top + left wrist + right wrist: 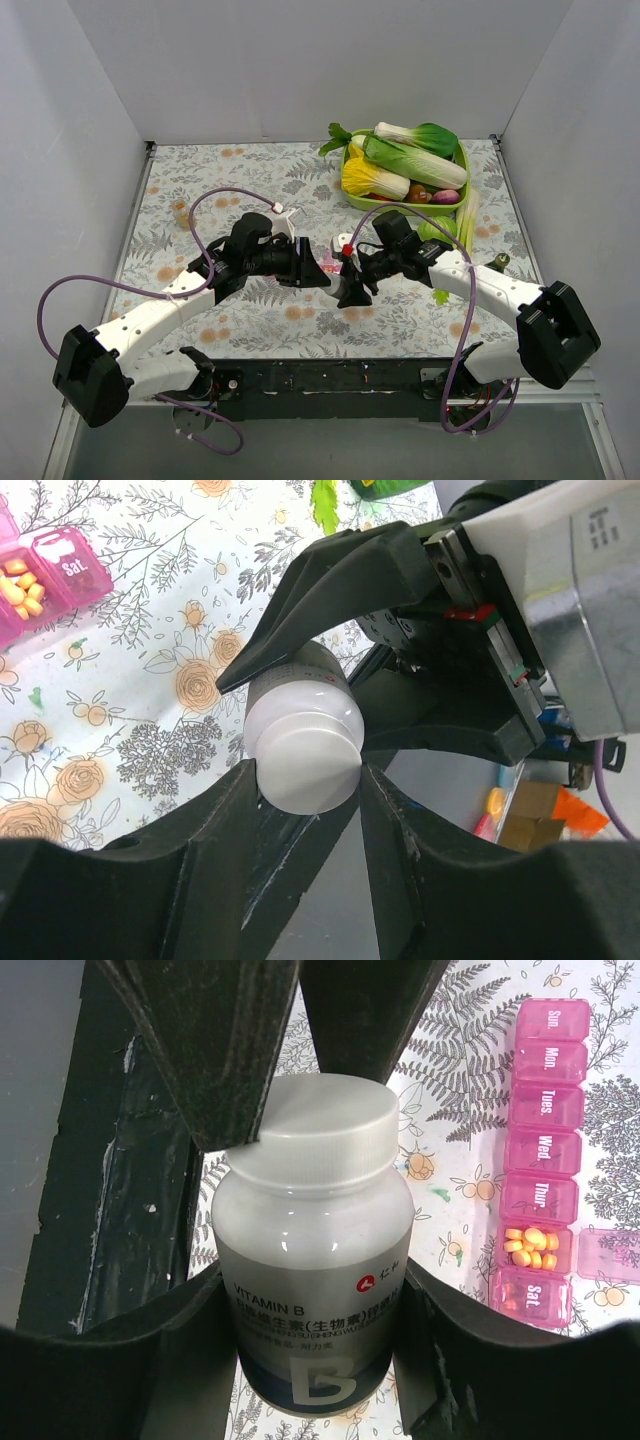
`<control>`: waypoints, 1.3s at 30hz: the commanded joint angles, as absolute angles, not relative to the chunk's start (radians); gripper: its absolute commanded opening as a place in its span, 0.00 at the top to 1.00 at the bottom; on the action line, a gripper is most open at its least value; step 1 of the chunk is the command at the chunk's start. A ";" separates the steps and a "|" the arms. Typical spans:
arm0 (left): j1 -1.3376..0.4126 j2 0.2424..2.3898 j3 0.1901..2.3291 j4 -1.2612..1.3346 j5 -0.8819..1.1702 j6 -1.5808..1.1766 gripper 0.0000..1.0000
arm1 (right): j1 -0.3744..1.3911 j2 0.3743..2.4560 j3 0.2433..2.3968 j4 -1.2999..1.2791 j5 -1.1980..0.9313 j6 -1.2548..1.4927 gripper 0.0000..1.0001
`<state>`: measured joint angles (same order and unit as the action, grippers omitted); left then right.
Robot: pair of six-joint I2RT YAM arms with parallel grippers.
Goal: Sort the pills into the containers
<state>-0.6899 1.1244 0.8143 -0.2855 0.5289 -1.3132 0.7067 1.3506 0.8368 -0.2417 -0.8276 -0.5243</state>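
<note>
A white Vitamin B bottle (315, 1310) with a white cap (318, 1130) is held in the air between both grippers. My right gripper (312, 1290) is shut on the bottle's body. My left gripper (308, 775) is shut on the cap (305, 745). In the top view the two grippers meet at mid-table, left (318, 270) and right (350, 285), and hide the bottle. The pink pill organizer (545, 1160) lies on the table beside them. One of its compartments is open and holds yellow-orange pills (530, 1245). The organizer also shows in the left wrist view (55, 565).
A green tray (463, 160) of toy vegetables stands at the back right. A small object (180, 210) sits at the far left of the floral cloth. A green leaf scrap (440, 297) lies near the right arm. White walls enclose the table.
</note>
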 commanded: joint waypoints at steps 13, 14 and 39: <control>-0.706 1.100 0.798 -0.261 0.675 -1.105 0.91 | 0.703 1.384 0.902 -0.204 -0.953 -0.511 0.99; -0.709 1.100 0.796 -0.261 0.692 -1.095 0.92 | 0.701 1.384 0.902 -0.204 -0.962 -0.511 0.99; -0.709 0.918 0.767 -0.201 0.503 -1.239 0.02 | 0.695 1.356 0.879 -0.206 -1.026 -0.517 0.99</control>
<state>-0.7090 0.9836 0.7940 -0.2398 0.5755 -1.1534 0.6975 1.3918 0.8417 -0.2295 -1.0019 -0.5018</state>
